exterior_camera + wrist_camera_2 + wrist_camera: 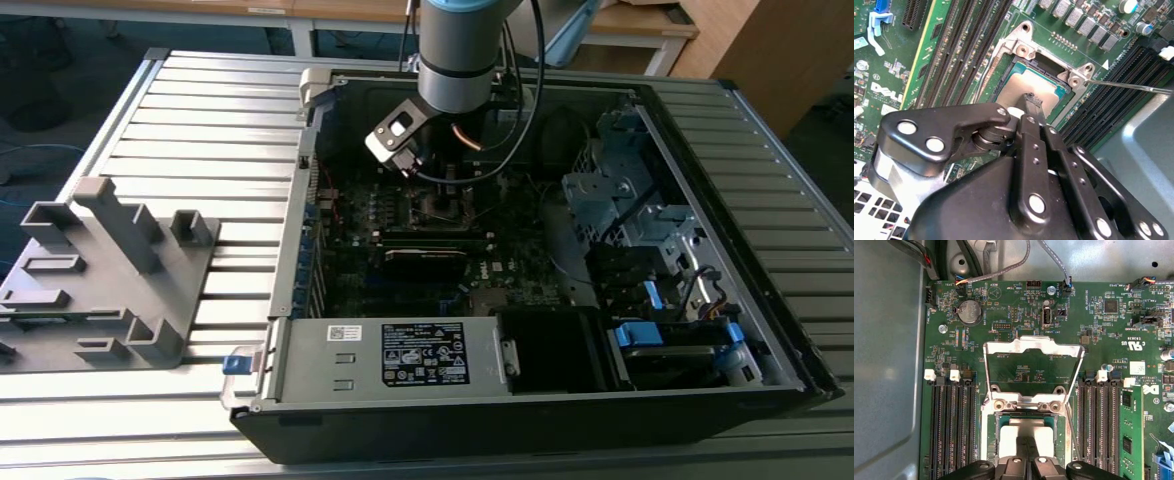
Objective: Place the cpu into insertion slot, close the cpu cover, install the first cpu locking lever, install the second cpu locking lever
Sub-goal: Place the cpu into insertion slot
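Jaws look pressed together, tips pointing straight down over the middle of the cpu (pixel 1013 431); cpu lies flat in the insertion slot (pixel 998 437) right beneath them; cpu cover (pixel 1026 342) stands flipped open just beyond the slot, not yet shut

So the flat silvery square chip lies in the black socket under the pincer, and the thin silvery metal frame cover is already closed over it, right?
Not closed. The first wrist view shows the thin silvery metal frame cover swung back off the black socket; the flat silvery square chip does lie in it, under the pincer.
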